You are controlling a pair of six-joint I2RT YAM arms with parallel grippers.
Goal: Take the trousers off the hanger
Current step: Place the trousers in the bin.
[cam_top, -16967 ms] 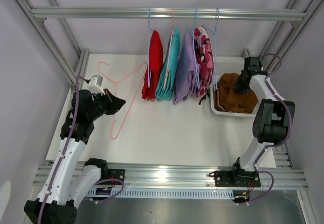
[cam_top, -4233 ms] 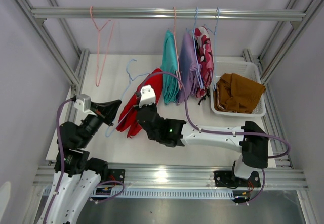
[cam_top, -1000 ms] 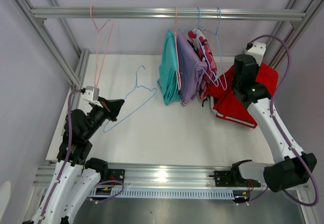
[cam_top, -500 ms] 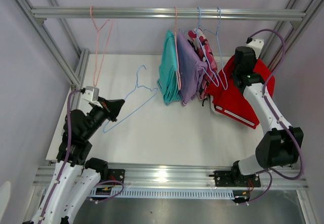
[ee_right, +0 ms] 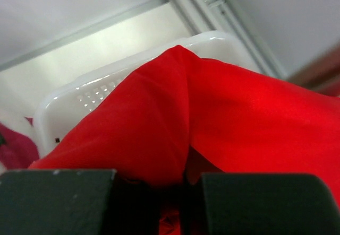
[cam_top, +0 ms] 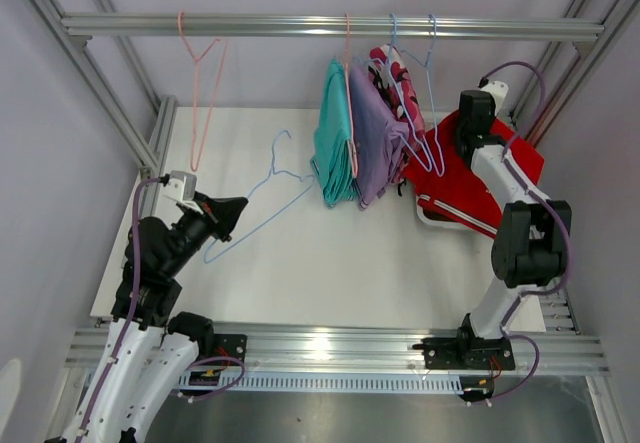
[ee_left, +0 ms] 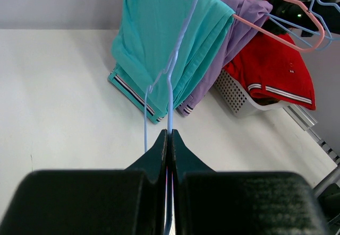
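My left gripper [cam_top: 228, 209] is shut on the wire of an empty blue hanger [cam_top: 268, 185], with its fingertips closed on the wire in the left wrist view [ee_left: 169, 135]. The teal trousers [cam_top: 333, 133], lilac trousers [cam_top: 372, 141] and pink camouflage trousers [cam_top: 398, 75] hang on hangers from the top rail. My right gripper [cam_top: 470, 139] is shut on the red trousers [cam_top: 478, 178], which are draped over the white basket [cam_top: 432, 219]. The red cloth [ee_right: 228, 113] fills the right wrist view. The mustard-brown trousers are hidden.
An empty pink hanger [cam_top: 200, 73] hangs at the left of the aluminium rail [cam_top: 270, 27]. Frame posts stand at both sides. The basket rim [ee_right: 106, 78] lies below my right gripper, at the table's far right corner.
My right gripper has moved farther back over the basket with the red trousers, which now lie lower over it. My left arm and the blue hanger have not moved.
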